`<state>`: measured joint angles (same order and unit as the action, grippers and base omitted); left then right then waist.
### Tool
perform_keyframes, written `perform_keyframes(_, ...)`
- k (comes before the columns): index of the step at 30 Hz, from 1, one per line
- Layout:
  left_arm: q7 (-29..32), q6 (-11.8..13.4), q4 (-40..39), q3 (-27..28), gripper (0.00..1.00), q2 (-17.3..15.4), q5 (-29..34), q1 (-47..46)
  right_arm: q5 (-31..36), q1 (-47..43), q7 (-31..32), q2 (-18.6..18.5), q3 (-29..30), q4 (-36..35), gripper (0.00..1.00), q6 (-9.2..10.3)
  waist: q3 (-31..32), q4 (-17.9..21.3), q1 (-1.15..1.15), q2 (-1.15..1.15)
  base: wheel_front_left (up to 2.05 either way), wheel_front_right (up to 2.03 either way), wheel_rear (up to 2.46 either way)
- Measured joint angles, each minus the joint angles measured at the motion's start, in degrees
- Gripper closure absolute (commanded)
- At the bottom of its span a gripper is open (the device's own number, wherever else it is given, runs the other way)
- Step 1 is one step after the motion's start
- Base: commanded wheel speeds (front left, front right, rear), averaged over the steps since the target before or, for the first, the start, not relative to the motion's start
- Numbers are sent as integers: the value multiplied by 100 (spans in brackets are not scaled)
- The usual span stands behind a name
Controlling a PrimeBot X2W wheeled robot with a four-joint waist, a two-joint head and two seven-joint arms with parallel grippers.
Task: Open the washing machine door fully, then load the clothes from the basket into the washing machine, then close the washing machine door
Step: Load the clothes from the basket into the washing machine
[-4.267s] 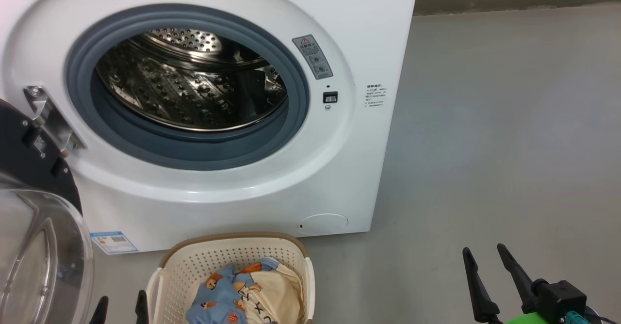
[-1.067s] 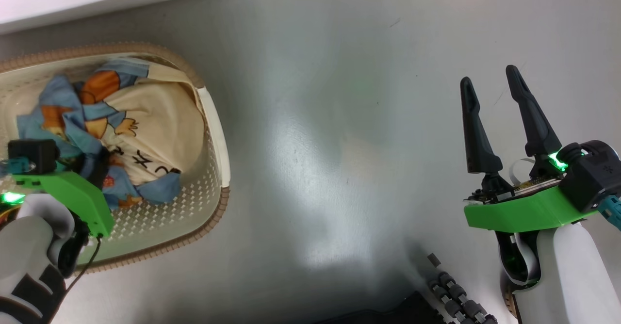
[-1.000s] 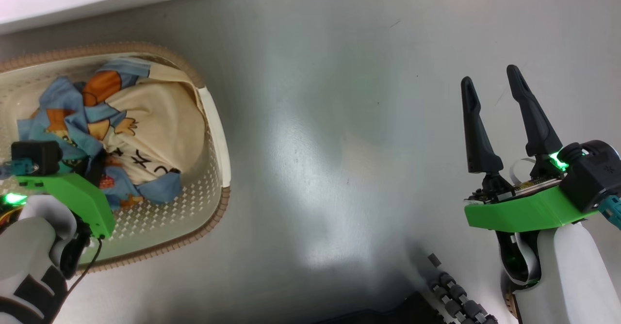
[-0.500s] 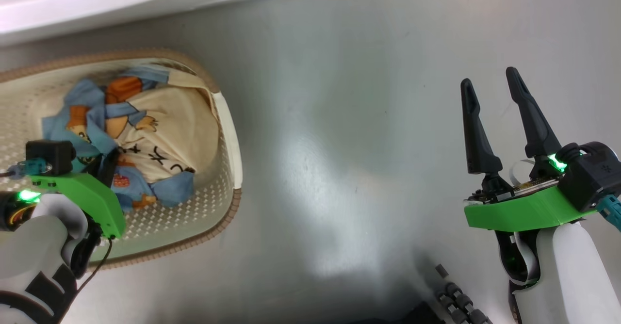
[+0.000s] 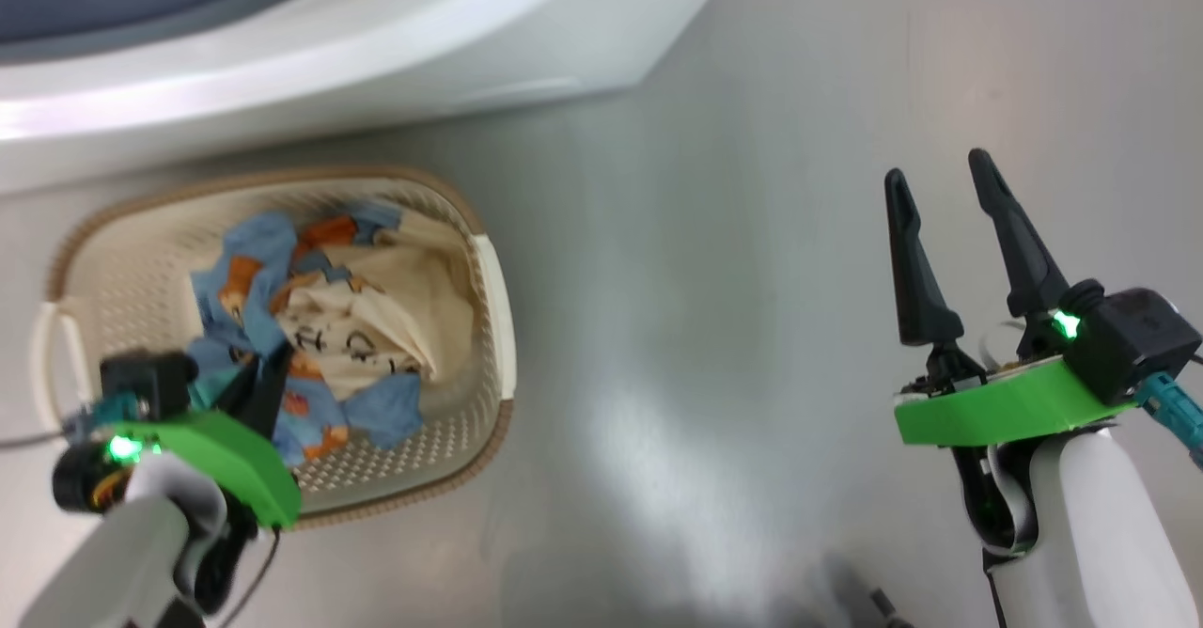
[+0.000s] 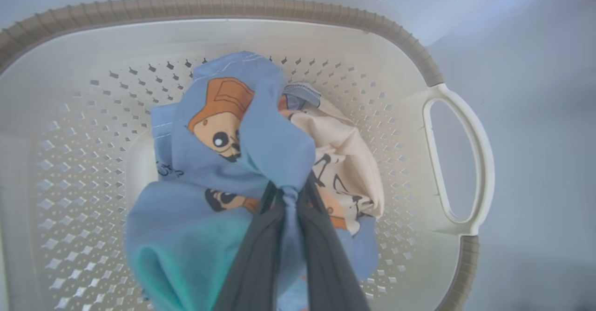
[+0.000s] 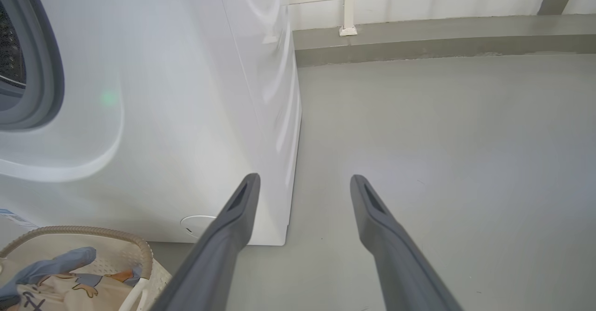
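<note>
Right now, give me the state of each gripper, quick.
Left gripper: closed on the clothes, pinching the blue fabric over the basket.
Right gripper: open, holding nothing.

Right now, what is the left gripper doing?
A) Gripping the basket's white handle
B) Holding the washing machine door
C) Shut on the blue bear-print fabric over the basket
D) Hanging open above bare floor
C: in the left wrist view the left gripper pinches a bunched fold of the clothes above the basket.
</note>
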<state>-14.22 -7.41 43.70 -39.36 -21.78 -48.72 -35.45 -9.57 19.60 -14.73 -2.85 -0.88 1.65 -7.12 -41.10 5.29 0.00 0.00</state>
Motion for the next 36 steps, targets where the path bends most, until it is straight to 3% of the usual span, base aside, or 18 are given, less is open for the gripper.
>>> perform_keyframes(13,0,58,-1123,1586,100,486,1140,1830,-18,-825,0,-5,74,378,0,0,1352,-211,0,0,0,0,0)
perform_keyframes(23,0,188,-1956,2192,100,857,1726,2885,-78,-1485,0,1,191,519,0,0,2439,-321,0,0,0,0,0)
perform_keyframes(36,0,470,-2982,2753,100,1066,2379,3873,-121,-1923,0,16,231,625,0,0,3403,-429,0,0,0,0,0)
